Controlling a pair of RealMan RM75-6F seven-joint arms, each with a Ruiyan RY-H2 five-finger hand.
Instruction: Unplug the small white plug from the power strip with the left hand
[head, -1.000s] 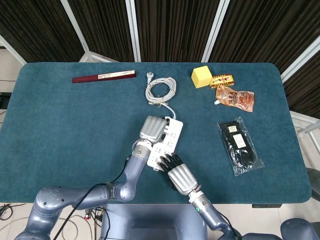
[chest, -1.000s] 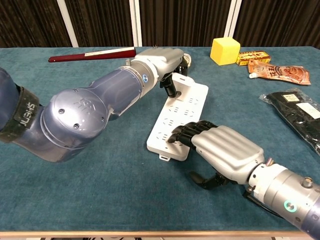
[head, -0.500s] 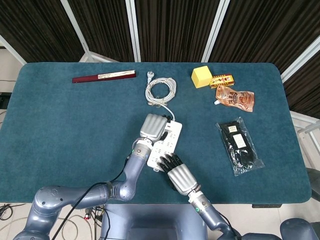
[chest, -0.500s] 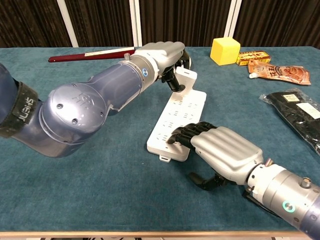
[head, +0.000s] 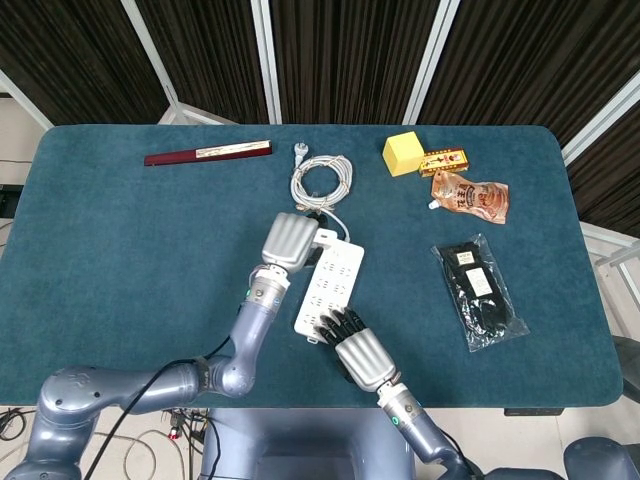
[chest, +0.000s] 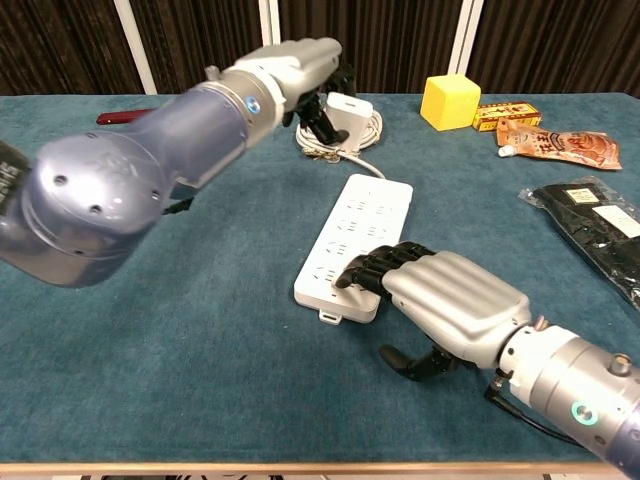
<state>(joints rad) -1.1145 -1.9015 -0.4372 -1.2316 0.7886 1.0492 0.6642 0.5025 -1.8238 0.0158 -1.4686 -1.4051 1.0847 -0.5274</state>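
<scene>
The white power strip (head: 331, 285) (chest: 358, 240) lies flat in the middle of the table. My left hand (head: 289, 241) (chest: 298, 67) hangs above its far end and holds the small white plug (chest: 347, 106) (head: 322, 238) clear of the strip. My right hand (head: 353, 345) (chest: 440, 297) rests on the strip's near end, its fingertips (chest: 356, 272) pressing down on it. The strip's coiled white cable (head: 320, 180) (chest: 345, 135) lies beyond it.
A dark red flat box (head: 207, 153) lies at the back left. A yellow block (head: 403, 153), a small orange box (head: 444, 161) and an orange pouch (head: 471, 195) lie at the back right. A black item in a clear bag (head: 480, 290) lies to the right.
My left hand has pulled the small white plug out of the strip's far end and lifted it up and back. The right hand has kept pressing on the strip.
</scene>
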